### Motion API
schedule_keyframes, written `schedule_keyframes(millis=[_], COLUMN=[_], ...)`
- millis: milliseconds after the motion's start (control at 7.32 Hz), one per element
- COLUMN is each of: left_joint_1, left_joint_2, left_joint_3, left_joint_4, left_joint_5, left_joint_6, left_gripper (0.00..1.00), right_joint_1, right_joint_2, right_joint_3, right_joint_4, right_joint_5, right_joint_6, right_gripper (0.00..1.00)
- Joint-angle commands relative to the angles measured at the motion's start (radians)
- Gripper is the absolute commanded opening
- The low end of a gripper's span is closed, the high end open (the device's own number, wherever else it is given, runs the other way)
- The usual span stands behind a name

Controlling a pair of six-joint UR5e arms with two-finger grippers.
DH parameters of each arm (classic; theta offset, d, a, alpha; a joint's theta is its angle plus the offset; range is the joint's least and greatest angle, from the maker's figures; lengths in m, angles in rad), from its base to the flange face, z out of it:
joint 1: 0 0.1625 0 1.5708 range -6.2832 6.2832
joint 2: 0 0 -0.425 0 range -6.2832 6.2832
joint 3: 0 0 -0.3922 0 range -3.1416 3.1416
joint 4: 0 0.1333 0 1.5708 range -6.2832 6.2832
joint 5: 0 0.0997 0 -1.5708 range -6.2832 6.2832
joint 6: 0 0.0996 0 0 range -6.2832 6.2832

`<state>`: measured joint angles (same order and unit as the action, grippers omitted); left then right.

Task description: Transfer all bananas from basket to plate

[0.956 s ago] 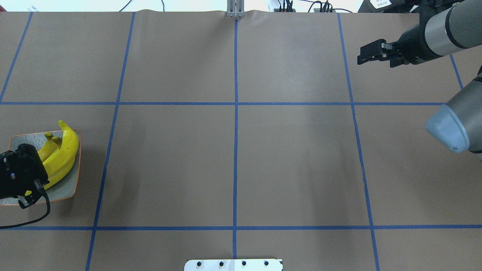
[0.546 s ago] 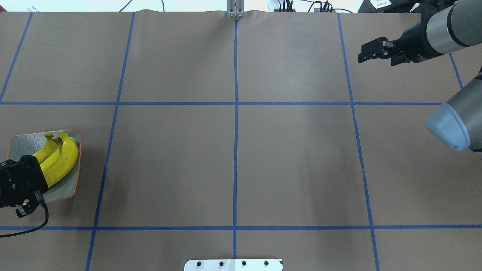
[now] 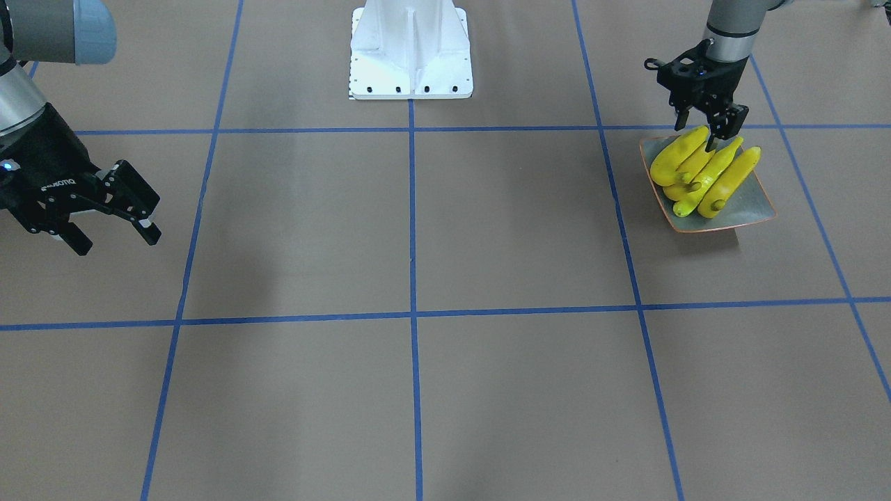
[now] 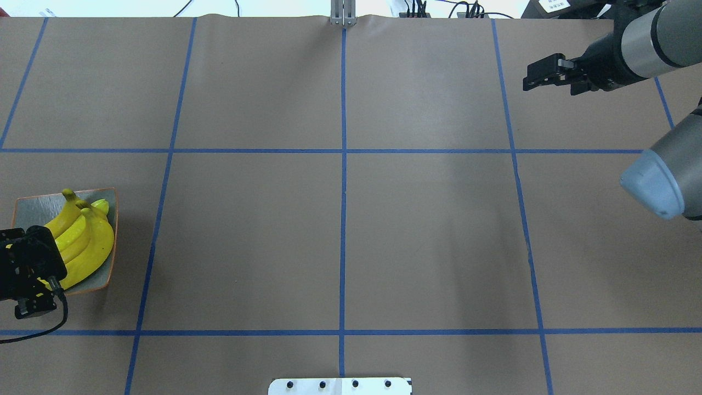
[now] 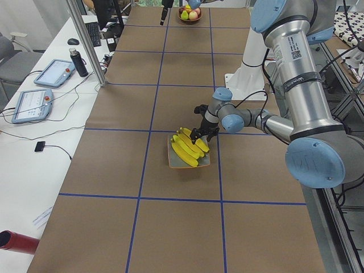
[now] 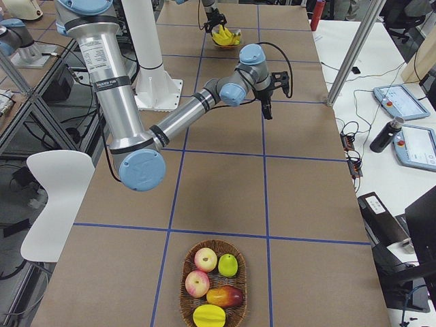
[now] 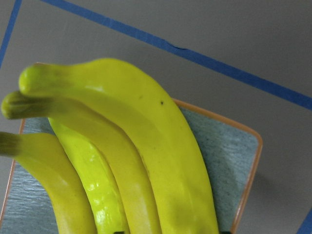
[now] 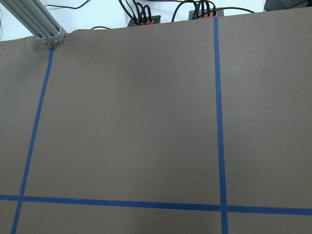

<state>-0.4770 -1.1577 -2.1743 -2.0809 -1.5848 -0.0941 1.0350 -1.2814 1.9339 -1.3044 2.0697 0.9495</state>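
Several yellow bananas [image 3: 703, 174] lie side by side on the grey-green plate [image 3: 755, 209] with the orange rim, at the robot's left side of the table. They also show in the overhead view [image 4: 82, 236] and fill the left wrist view [image 7: 146, 161]. My left gripper [image 3: 699, 133] hangs open just above the bananas' ends away from the stems and holds nothing. My right gripper [image 3: 115, 240] is open and empty, far off over the right side of the table [image 4: 527, 78]. The basket [image 6: 214, 283] holds apples and other fruit; I see no banana in it.
The brown table cover carries a grid of blue tape lines [image 4: 343, 164]. The robot's white base [image 3: 411, 52] stands at the middle of its edge. A metal post [image 4: 343, 13] stands at the far edge. The basket [image 5: 190, 14] sits at the far right end.
The banana held above the plate came down and now lies with the others. My left gripper let go of it and drew back towards the robot. The right gripper barely moved.
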Motion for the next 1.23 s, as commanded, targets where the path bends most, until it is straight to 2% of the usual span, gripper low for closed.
schedule_keyframes(millis=[0, 137, 273, 410, 546, 683, 820, 956, 1093], left_joint_1=[-0.113, -0.276, -0.46, -0.629, -0.72, -0.806, -0.878, -0.969, -1.0], left_joint_2=[-0.014, -0.043, -0.069, -0.136, -0.184, -0.192, -0.198, -0.297, -0.341], left_joint_3=[-0.022, -0.012, -0.016, -0.015, -0.013, 0.004, 0.078, 0.164, 0.212], left_joint_4=[-0.037, -0.024, 0.072, 0.226, 0.38, 0.447, 0.478, 0.58, 0.692], left_joint_5=[-0.105, -0.338, -0.542, -0.648, -0.661, -0.658, -0.661, -0.661, -0.661], left_joint_6=[-0.002, -0.016, -0.016, -0.004, 0.001, 0.007, 0.175, 0.309, 0.321], left_gripper=[0.99, 0.99, 0.99, 0.99, 0.99, 0.99, 1.0, 1.0, 1.0], right_joint_1=[0.014, 0.023, 0.039, 0.066, 0.1, 0.129, 0.166, 0.219, 0.302], right_joint_2=[-0.004, -0.018, -0.048, -0.088, -0.137, -0.189, -0.232, -0.257, -0.274], right_joint_3=[-0.009, -0.013, -0.013, -0.015, -0.015, -0.015, -0.026, -0.056, -0.099], right_joint_4=[-0.003, -0.001, -0.003, -0.003, -0.003, -0.003, -0.004, -0.006, -0.006], right_joint_5=[0.013, 0.032, 0.038, 0.062, 0.09, 0.107, 0.113, 0.143, 0.215], right_joint_6=[-0.002, -0.018, -0.088, -0.153, -0.232, -0.321, -0.412, -0.507, -0.609], right_gripper=[1.0, 1.0, 1.0, 1.0, 1.0, 1.0, 1.0, 1.0, 1.0])
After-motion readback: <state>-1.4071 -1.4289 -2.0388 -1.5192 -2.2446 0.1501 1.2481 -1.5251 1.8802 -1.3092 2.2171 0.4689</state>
